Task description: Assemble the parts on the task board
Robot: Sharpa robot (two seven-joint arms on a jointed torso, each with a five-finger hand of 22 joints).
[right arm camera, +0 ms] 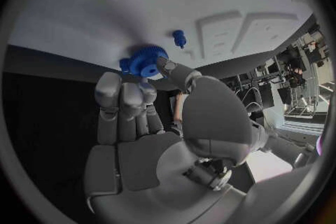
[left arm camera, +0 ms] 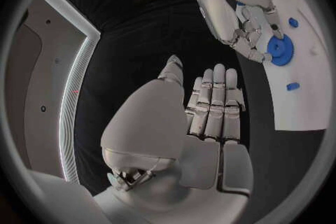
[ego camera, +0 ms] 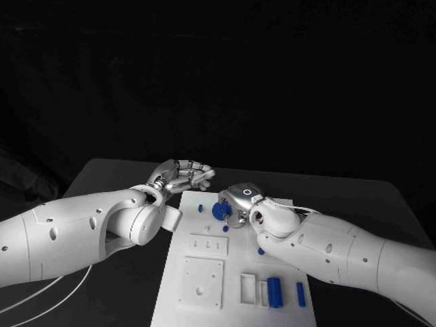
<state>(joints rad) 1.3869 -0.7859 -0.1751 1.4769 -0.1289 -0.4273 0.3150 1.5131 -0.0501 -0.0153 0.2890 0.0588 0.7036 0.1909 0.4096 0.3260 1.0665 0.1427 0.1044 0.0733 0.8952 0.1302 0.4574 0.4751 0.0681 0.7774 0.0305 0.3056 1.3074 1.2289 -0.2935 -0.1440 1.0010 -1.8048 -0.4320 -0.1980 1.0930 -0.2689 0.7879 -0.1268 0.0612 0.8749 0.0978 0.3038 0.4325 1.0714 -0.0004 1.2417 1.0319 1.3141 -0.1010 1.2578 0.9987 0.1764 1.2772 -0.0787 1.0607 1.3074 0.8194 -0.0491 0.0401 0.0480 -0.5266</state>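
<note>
Right hand (ego camera: 240, 197) pinches the blue gear (ego camera: 221, 210) on the task board (ego camera: 204, 300); press it squarely down. Left hand (ego camera: 182, 176), beside the gear, hangs open, empty.

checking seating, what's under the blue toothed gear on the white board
The round blue toothed gear lies on the white task board. The right hand has fingertips on it; whatever post or hole is beneath it is covered.

Scene dimly lit; background lost in black. Task board (ego camera: 204, 272) and white arms brightly lit from above, near glare. Wrist views strongly bent by fisheye, edges darkened and softly blurred.
</note>
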